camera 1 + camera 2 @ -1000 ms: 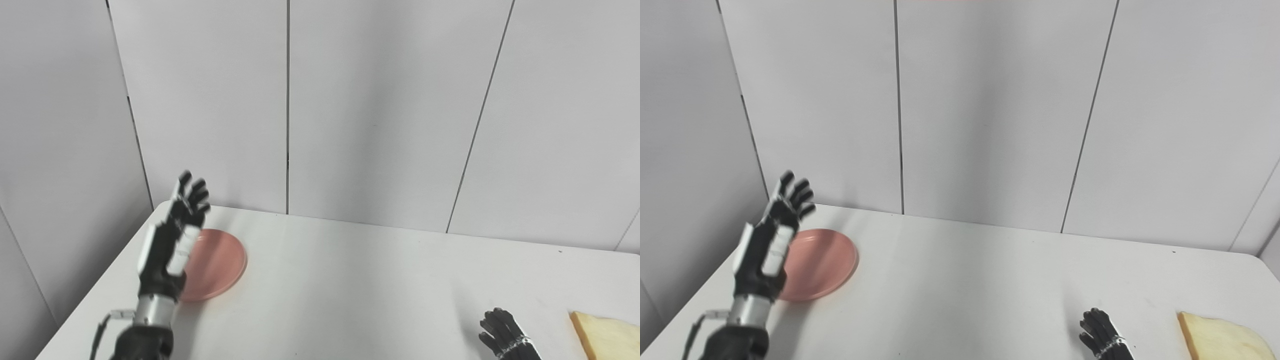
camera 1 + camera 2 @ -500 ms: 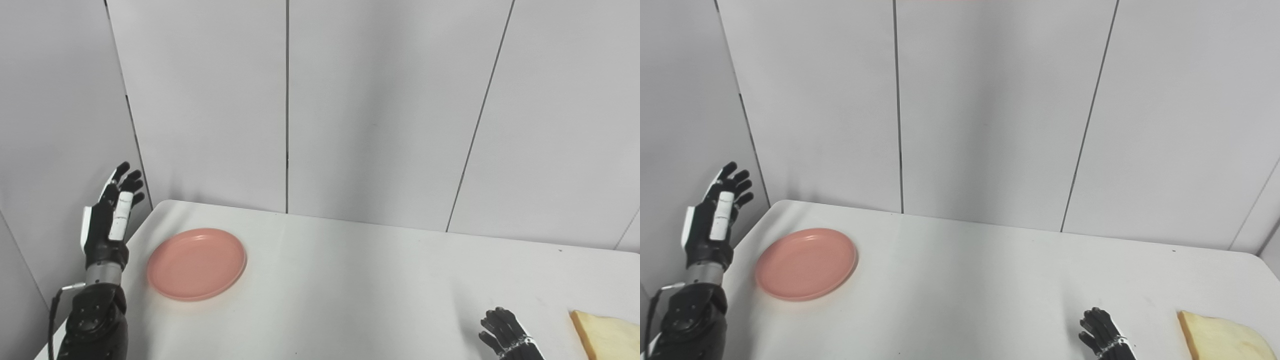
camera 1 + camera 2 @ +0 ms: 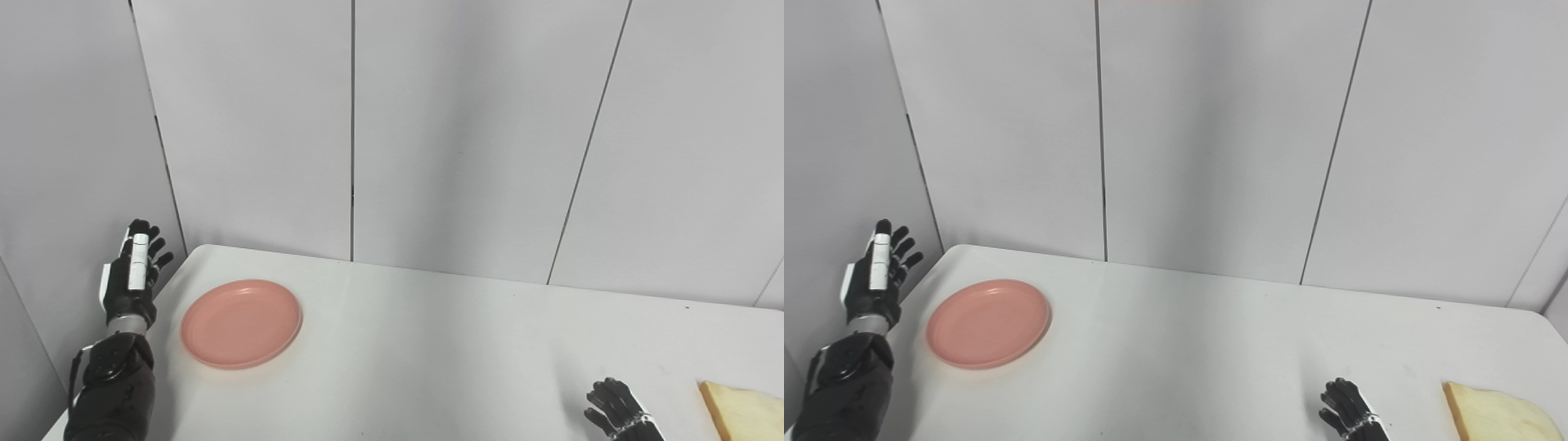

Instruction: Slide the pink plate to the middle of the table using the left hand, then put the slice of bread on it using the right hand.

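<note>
My left hand [image 3: 130,278] has swung off the plate [image 3: 241,323] to beyond the tabletop's [image 3: 429,355] left edge, fingers spread, holding nothing. The plate has not moved: slide not begun. It lies flat, pink, empty, at far left. Right hand [image 3: 618,411] rests released beside the bread [image 3: 744,411].
</note>
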{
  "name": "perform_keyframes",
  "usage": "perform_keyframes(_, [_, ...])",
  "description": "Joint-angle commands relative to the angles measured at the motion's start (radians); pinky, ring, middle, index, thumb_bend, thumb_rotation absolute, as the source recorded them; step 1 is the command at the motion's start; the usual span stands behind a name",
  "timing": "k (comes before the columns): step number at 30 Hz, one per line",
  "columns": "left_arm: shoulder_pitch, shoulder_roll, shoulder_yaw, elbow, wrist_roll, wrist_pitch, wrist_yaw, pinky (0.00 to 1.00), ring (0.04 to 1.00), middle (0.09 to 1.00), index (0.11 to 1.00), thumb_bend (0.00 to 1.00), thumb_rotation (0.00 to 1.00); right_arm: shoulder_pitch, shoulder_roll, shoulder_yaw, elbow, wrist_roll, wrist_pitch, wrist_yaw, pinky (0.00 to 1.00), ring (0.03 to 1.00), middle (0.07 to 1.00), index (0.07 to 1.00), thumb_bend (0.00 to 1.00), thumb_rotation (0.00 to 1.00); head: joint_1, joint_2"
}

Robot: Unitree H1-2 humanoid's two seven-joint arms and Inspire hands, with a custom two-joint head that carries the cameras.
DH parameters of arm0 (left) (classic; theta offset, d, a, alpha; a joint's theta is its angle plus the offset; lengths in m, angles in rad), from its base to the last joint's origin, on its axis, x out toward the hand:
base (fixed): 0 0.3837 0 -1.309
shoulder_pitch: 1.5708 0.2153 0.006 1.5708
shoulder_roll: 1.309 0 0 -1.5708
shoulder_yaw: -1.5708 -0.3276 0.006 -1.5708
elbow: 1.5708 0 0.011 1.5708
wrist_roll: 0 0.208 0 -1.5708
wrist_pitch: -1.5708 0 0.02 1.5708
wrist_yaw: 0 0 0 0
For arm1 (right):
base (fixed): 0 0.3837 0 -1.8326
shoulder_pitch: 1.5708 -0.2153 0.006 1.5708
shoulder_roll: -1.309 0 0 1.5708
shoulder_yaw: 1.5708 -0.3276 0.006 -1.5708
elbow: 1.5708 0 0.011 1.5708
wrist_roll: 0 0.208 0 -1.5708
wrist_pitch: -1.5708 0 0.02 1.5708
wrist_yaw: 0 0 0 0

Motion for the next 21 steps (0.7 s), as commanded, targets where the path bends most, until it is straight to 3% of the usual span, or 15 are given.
perform_keyframes(1, [-0.103,0.064,-0.008,0.004,0.000,-0.111,-0.010,0.84,0.906,0.919,0.962,0.97,0.83,0.001,-0.015,-0.010,0.255,-0.015,-0.047,0.008,0.83,0.850,0.851,0.840,0.71,0.90,-0.001,0.005])
perform_keyframes(5, [-0.090,0.037,-0.019,0.013,0.002,-0.114,-0.002,0.79,0.880,0.897,0.951,0.94,0.81,0.005,-0.014,-0.011,0.251,-0.019,-0.055,0.005,0.82,0.843,0.844,0.837,0.71,0.90,-0.002,0.013])
perform_keyframes(9, [-0.081,0.015,-0.034,0.022,0.007,-0.105,-0.006,0.81,0.892,0.906,0.971,0.97,0.80,0.006,-0.012,-0.011,0.249,-0.015,-0.056,0.006,0.82,0.844,0.846,0.839,0.72,0.89,-0.008,0.019])
perform_keyframes(14, [-0.084,0.006,-0.046,0.053,0.018,-0.104,0.019,0.78,0.873,0.886,0.960,0.97,0.81,0.012,-0.014,-0.007,0.237,-0.021,-0.053,0.006,0.83,0.844,0.843,0.838,0.71,0.90,-0.014,0.024])
perform_keyframes(21, [-0.071,-0.001,-0.074,0.078,0.014,-0.115,-0.006,0.80,0.871,0.884,0.934,0.97,0.80,0.023,-0.010,-0.007,0.210,-0.015,-0.026,0.002,0.82,0.843,0.846,0.833,0.72,0.89,-0.020,0.036])
